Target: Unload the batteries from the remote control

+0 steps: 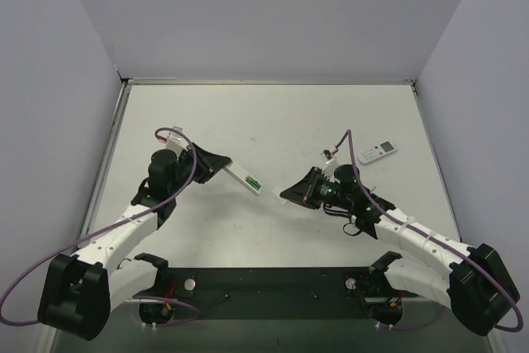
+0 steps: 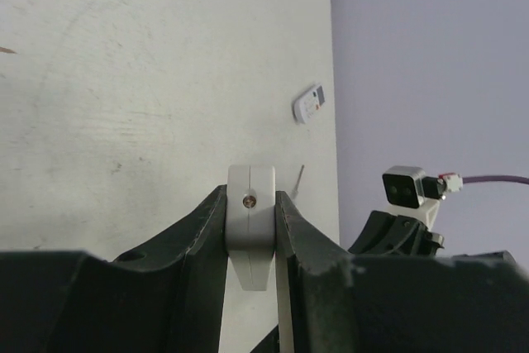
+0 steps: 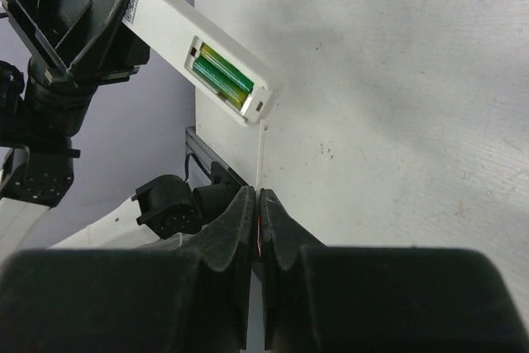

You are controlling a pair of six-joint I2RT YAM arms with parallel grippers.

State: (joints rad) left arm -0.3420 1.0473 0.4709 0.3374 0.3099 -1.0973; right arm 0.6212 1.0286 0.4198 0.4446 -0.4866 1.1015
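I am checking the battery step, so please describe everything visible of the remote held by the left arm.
The remote is a long, slim, plastic-looking white bar. The left gripper clamps one end between its fingers, holding it tilted off the table. Its battery bay lies open, with two green batteries side by side. The flat white battery cover in the shut right gripper is a small gap away from its free end.

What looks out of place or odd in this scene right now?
The remote held in the left fingers has its battery bay open, two green batteries exposed. The right fingers pinch its flat white battery cover. Nothing looks spilled.
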